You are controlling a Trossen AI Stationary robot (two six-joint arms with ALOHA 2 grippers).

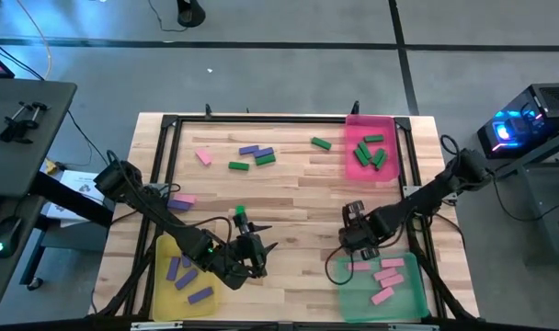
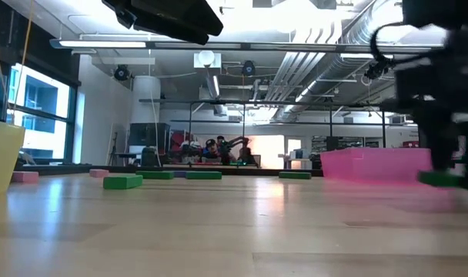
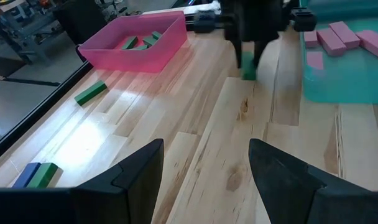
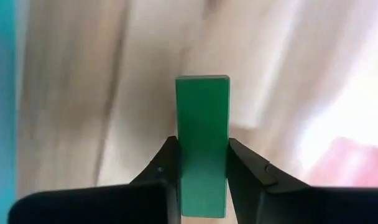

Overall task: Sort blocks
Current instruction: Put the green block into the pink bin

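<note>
My right gripper (image 1: 358,235) is shut on a green block (image 4: 202,124), low over the table just beyond the green tray (image 1: 417,303). The block also shows in the left wrist view (image 3: 247,66) and the low view (image 2: 442,178). My left gripper (image 1: 258,250) is open and empty beside the yellow tray (image 1: 162,276), its fingers (image 3: 139,168) spread over bare wood. Loose blocks lie flat on the far half of the table: one pink (image 1: 203,157), two purple (image 1: 249,149) and three green (image 1: 321,142). My right gripper pinches the green block's two long sides (image 4: 202,163) between its two fingers, about mid-length. The fingers come from above, pointing down, and lie across the block. The block sits level in the hold; I cannot tell whether it is clear of the table.
The pink tray (image 1: 349,161) at the far right holds several green blocks. The green tray holds several pink blocks (image 1: 388,274). The yellow tray holds purple blocks (image 1: 181,271). A pink block (image 1: 181,199) lies by the left arm. The table's middle is bare wood.
</note>
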